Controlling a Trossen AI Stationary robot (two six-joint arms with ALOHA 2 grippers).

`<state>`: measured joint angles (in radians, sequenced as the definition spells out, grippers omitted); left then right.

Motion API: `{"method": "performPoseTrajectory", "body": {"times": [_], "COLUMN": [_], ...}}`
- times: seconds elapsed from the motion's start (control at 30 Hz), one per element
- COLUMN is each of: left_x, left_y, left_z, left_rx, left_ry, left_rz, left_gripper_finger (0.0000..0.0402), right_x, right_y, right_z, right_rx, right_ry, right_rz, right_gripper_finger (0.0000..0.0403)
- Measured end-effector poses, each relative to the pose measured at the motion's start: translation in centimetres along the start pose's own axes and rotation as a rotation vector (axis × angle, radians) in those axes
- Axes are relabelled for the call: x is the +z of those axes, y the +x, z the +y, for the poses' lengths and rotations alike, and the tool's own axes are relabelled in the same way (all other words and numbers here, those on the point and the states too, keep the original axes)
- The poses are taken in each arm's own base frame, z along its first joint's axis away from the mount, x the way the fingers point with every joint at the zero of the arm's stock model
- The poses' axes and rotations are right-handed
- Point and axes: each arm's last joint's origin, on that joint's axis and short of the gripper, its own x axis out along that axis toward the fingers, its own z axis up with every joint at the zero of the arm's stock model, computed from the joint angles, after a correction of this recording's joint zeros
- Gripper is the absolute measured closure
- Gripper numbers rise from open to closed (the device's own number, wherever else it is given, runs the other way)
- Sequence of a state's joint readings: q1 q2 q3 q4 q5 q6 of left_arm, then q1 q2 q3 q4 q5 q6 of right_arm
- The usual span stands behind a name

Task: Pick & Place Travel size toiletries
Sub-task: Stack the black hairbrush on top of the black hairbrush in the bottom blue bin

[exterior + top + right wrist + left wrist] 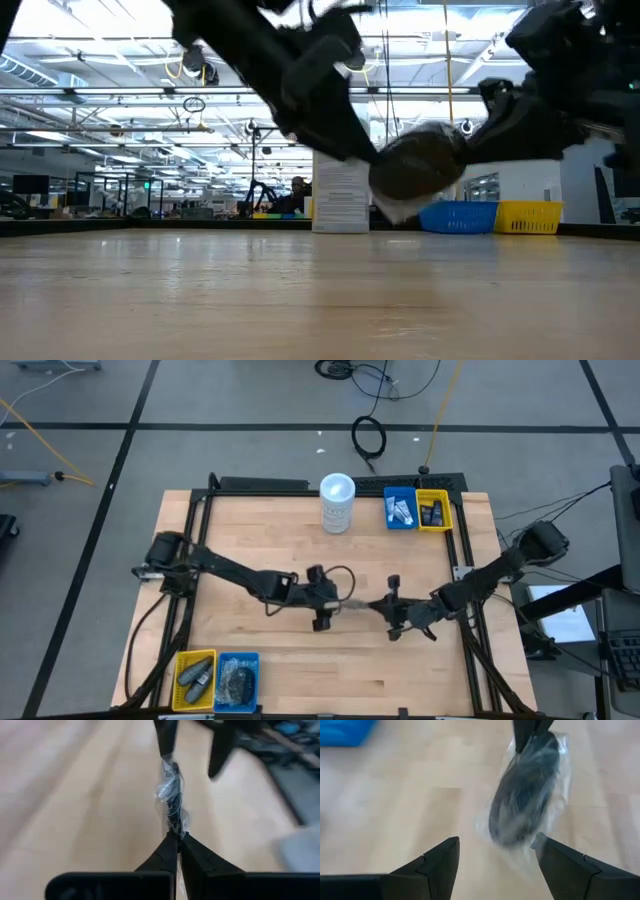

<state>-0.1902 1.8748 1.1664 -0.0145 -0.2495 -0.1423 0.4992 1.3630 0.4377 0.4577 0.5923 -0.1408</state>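
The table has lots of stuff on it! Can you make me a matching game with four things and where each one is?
Things:
1. wrapped bundle
2. white canister
3. left tool
4. grey bottles

Places or states:
A. in the yellow bin at the near left corner
B. open, beside the bundle
C. held off the table by the right tool
D. standing at the far edge

Pairs: 1-C, 2-D, 3-B, 4-A
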Motion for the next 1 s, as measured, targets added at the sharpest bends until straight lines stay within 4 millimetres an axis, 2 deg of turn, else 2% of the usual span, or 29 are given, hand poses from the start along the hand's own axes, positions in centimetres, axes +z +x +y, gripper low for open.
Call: {"method": "performPoseTrajectory", "body": {"times": [0.13, 0.3, 0.47, 0.67, 0.87, 1.0], "left_x": [1.2, 1.9, 1.8, 1.5, 1.3, 1.3], "left_y": [-2.7, -4.5, -4.9, -5.0, -5.2, -5.2], "left_z": [0.5, 0.7, 0.5, 0.1, -0.5, -0.5], "left_rx": [0.093, 0.103, 0.101, 0.095, 0.083, 0.098], "left_ry": [0.004, 0.004, -0.002, -0.006, -0.001, 0.000], "left_rz": [-0.018, -0.029, -0.019, 0.006, 0.012, 0.008], "left_gripper_finger": [0.0147, 0.0147, 0.0147, 0.0147, 0.0147, 0.0147], "right_x": [0.4, 0.8, 1.1, 1.2, 1.2, 2.4], "right_y": [-1.2, -2.7, -3.7, -4.5, -4.8, -5.1], "right_z": [-1.6, -4.1, -6.7, -9.0, -10.0, -10.2], "right_rx": [-0.164, -0.394, -0.575, -0.680, -0.714, -0.693], "right_ry": [0.004, 0.043, 0.074, 0.119, 0.137, 0.154], "right_rz": [0.024, 0.047, 0.068, 0.073, 0.076, 0.039], "right_gripper_finger": [0.0402, 0.0402, 0.0402, 0.0403, 0.0403, 0.0403]}}
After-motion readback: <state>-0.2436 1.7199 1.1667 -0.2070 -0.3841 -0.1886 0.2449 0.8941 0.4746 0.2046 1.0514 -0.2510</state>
